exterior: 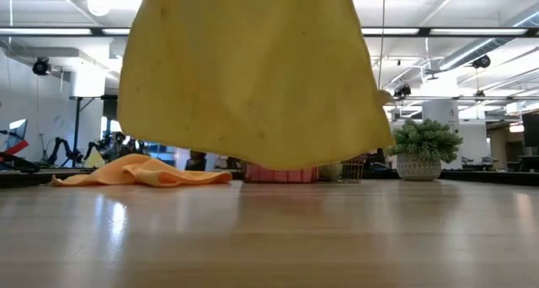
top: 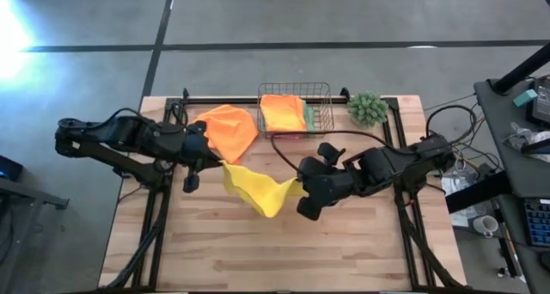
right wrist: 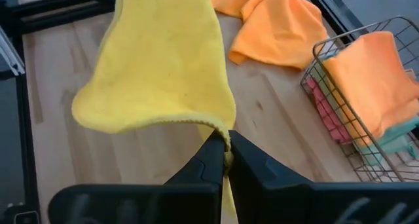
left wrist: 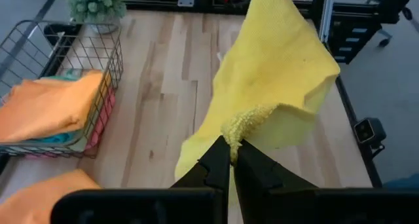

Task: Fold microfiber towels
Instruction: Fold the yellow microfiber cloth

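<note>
L claw is pinched tight on one corner of the yellow towel, w/ a loose orange towel lying on the table just behind it. Yellow towel hangs off the table btwn both arms at mid-table. R claw is clamped on its opposite corner; behind, wire basket holds an orange towel on top.

Four views, one table.
High looks straight down; low sits level at tabletop (facing the room); wrists look close past fingers; all share the yellow towel.
</note>
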